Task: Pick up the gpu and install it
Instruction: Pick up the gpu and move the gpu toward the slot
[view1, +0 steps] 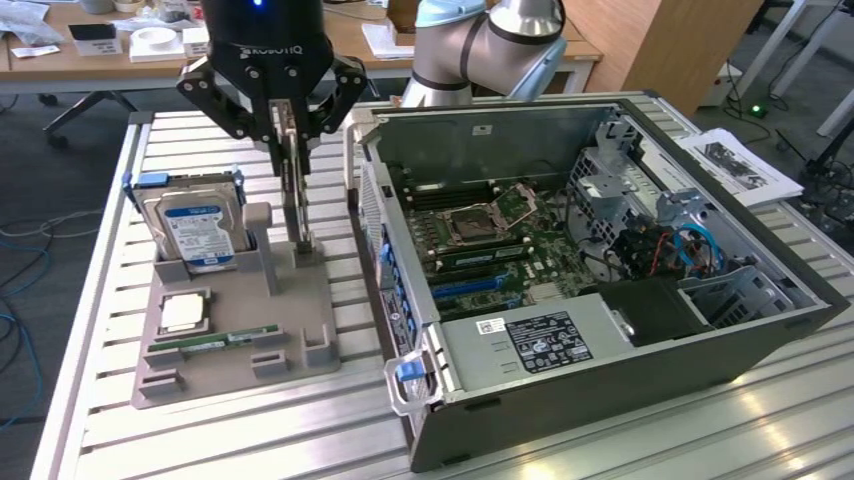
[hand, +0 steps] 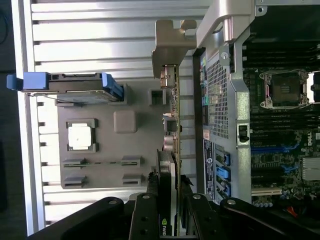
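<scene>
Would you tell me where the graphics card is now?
In the exterior view, the graphics card stands on edge in the claw, over the grey tray, between the hard drive and the computer case.

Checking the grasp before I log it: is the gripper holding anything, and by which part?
Yes. The gripper holds the gpu, clamped on the upper end of the upright card.

Upright gpu (view1: 304, 205) clamped in the tool (view1: 290, 128)
The card stands on edge over the grey parts fixture (view1: 314, 300), just beside the open computer case (view1: 694, 340) on the exterior view's left, above the slatted tabletop (view1: 200, 430).
</scene>
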